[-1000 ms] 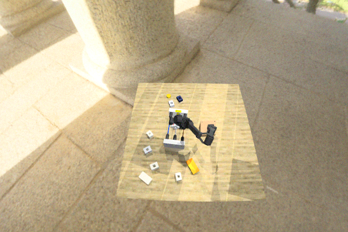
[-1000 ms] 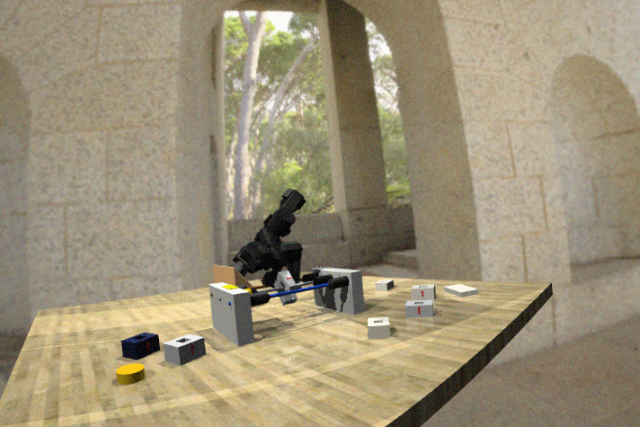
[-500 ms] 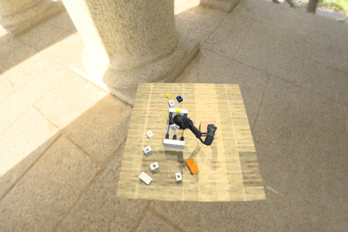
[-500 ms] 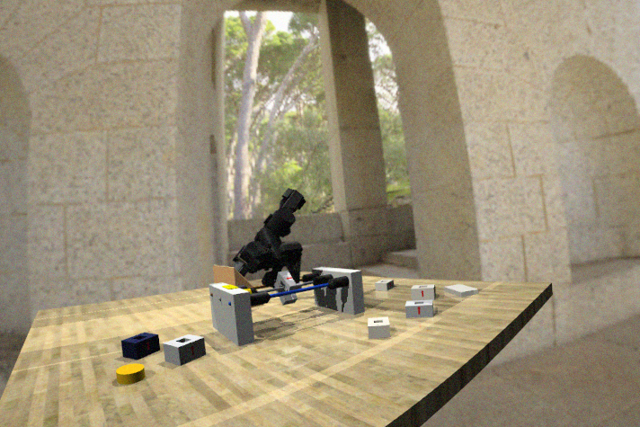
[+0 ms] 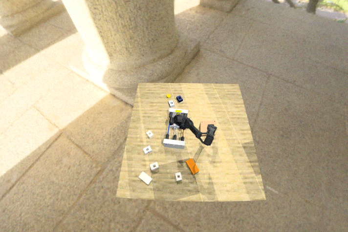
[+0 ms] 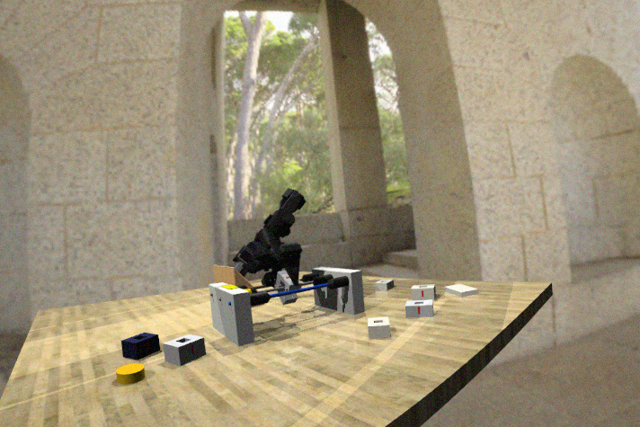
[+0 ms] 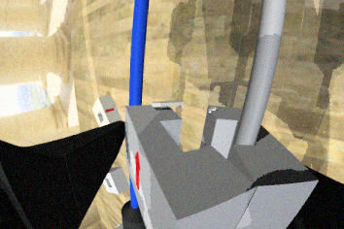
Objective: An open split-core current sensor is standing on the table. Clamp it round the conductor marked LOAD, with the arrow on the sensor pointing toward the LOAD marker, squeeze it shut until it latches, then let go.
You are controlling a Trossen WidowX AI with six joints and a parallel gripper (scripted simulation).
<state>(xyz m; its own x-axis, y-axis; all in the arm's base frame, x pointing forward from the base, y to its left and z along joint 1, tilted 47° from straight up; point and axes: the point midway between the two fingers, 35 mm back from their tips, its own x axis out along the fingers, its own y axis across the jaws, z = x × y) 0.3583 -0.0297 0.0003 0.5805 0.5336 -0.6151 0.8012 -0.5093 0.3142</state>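
Note:
The current sensor (image 7: 194,184) (image 6: 286,294) is light grey and tilted, with its jaws apart and the grey middle conductor (image 7: 273,29) (image 5: 176,131) running into it. Its red arrow (image 7: 137,171) points toward the upper end of the wrist view, along the conductor. My gripper (image 7: 187,138) (image 5: 177,122) is open, its black fingers on either side of the sensor. The left fingertip is very close to the sensor's arrow side; contact on the right is hidden. No LOAD lettering is readable; the end block has a yellow label (image 5: 178,111) (image 6: 227,286).
A blue conductor (image 7: 138,49) (image 6: 299,289) runs left of the sensor. The other end block (image 5: 174,144) (image 6: 338,290) stands opposite. Several small white blocks, a navy block (image 5: 179,97) (image 6: 140,345), a yellow disc (image 5: 168,95) (image 6: 129,373) and an orange block (image 5: 192,166) lie around the rig.

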